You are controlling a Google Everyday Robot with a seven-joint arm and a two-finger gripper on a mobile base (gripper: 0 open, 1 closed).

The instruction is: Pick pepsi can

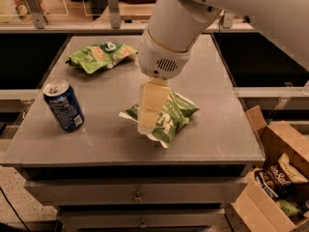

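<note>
hand (149,123) low over bench (217,129) centre, above green snack bag (178,112) — grip state cannot tell | pepsi can (63,105) upright near left edge, well apart from hand — looks reachable from the side

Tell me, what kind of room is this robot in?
Probably an office snack area: a grey counter with drawers, a pepsi can, and a box of snacks. The gripper hangs over the middle snack bag.

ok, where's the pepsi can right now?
In the camera view the pepsi can stands upright near the table's left front edge, left of the green snack bag that the end effector hangs over.
</note>
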